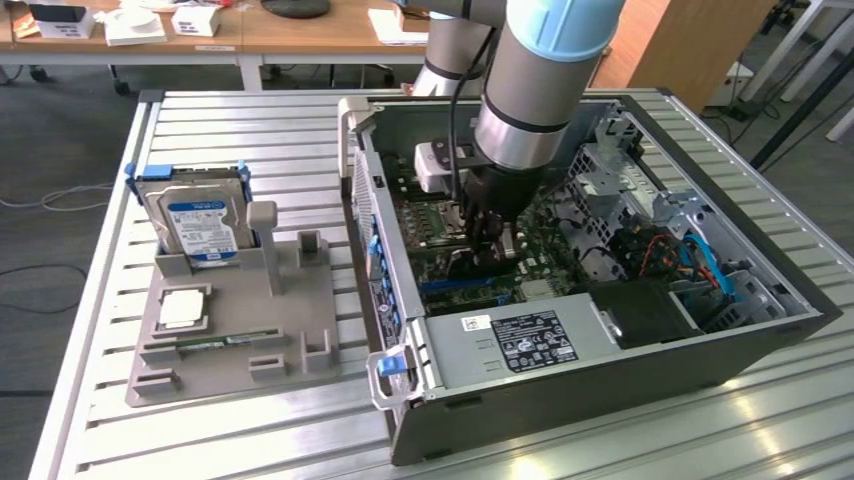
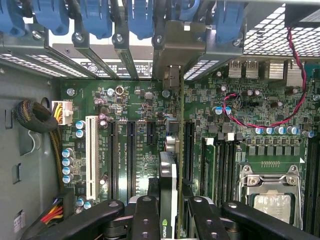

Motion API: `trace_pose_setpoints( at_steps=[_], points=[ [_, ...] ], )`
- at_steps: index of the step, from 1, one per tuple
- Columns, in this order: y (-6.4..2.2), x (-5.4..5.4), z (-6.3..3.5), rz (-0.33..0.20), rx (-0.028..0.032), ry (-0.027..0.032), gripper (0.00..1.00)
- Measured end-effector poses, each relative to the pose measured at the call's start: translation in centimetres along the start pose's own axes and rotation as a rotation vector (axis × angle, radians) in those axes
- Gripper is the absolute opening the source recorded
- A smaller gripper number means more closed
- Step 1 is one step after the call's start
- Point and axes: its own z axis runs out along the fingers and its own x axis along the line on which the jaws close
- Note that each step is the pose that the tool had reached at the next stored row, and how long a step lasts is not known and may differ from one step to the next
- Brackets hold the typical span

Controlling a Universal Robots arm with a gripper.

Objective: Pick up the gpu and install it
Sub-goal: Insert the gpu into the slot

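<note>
One arm reached down into the open computer case, which lay on its side on the slatted table, taking up most of the half toward the exterior view's right. The gripper was deep inside, over the motherboard, with the case's walls rising on every side of it and the grey power supply boxing it in toward the table's near edge.

In the wrist view the fingers were clamped on the gpu, one black pad on each face of the card, which stood on edge between them. The card ran straight away from the gripper toward the rear bracket openings, its silver end bracket reaching up into one of them below the row of blue latches. It sat in line with the expansion slots, over the motherboard; whether its edge was fully seated could not be told. Room was tight here: black slots lay just beside it on one side, memory slots and the processor socket on the other, and a red-and-black wire looped near the rear ports.

Outside the case, toward the table's edge at the exterior view's left, a grey holder carried the hard drive upright in its blue frame, well apart from the arm.
</note>
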Motion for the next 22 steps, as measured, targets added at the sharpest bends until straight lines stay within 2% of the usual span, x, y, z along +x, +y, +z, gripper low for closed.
trace_pose_setpoints(
  at_steps=[22],
  points=[
    [0.00,0.01,0.25,0.000,0.0001,-0.0002,0.27]
  ],
)
